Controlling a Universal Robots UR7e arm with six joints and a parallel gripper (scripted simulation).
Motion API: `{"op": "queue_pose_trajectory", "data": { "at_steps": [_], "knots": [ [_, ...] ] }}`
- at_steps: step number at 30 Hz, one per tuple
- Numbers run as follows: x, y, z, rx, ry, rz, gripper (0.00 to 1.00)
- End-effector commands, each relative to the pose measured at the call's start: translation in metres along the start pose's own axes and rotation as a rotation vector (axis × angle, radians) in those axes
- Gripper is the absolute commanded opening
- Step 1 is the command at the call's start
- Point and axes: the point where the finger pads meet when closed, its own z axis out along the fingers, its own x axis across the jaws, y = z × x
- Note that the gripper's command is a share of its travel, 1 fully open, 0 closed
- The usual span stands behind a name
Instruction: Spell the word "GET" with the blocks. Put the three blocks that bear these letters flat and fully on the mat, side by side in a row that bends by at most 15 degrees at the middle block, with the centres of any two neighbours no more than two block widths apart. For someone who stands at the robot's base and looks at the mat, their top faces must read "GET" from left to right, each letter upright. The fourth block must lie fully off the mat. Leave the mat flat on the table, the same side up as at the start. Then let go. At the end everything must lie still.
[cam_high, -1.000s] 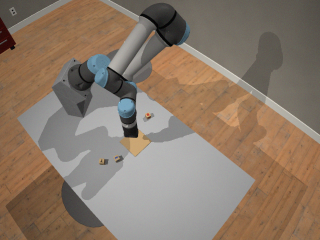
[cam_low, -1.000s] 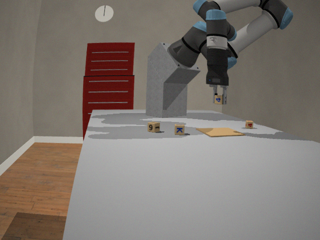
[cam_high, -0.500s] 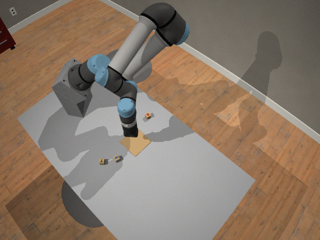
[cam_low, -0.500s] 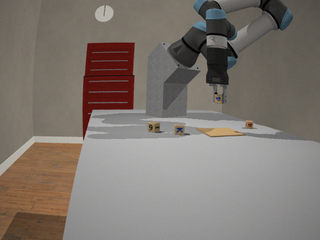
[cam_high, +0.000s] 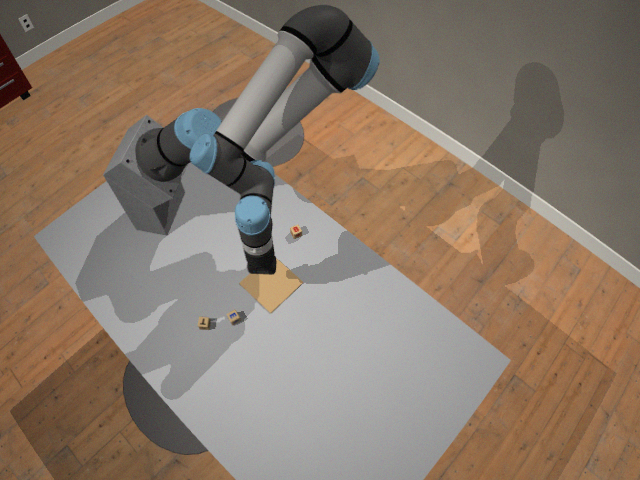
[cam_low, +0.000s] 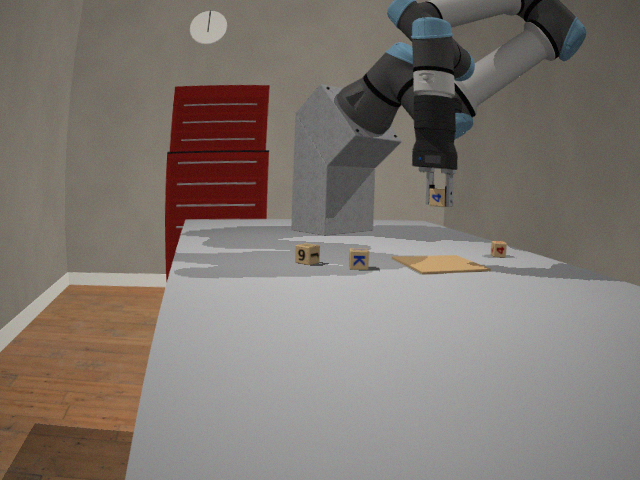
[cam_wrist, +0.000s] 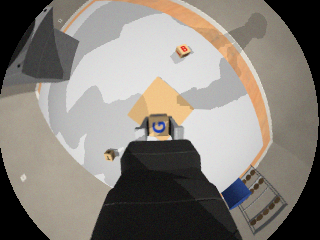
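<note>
Gripper (cam_low: 439, 198) (cam_wrist: 158, 122) is clamped on the wooden cube with the blue G (cam_low: 437, 197) (cam_wrist: 159, 126), up in the air. Flat tan square mat (cam_high: 271, 292) (cam_low: 439, 264) (cam_wrist: 159, 97) lies on the grey table (cam_high: 330, 372) (cam_low: 382, 361) (cam_wrist: 220, 122), and the wooden blue-E (cam_high: 233, 316) (cam_low: 358, 259), black-T (cam_high: 203, 323) (cam_low: 307, 254) (cam_wrist: 109, 155) and red-B (cam_high: 295, 231) (cam_low: 498, 249) (cam_wrist: 183, 50) cubes are all off it.
</note>
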Motion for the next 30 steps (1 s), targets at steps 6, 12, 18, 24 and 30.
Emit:
{"op": "queue_pose_trajectory", "data": {
  "at_steps": [6,12,18,24,30],
  "knots": [
    [0.000,-0.005,0.001,0.001,-0.001,-0.128,0.57],
    [0.000,-0.009,0.001,0.002,-0.002,-0.248,0.57],
    [0.000,-0.012,0.001,0.002,-0.003,-0.349,0.57],
    [0.000,-0.014,0.002,0.003,-0.004,-0.451,0.57],
    [0.000,-0.016,0.002,0.004,-0.004,-0.557,0.57]
  ]
}}
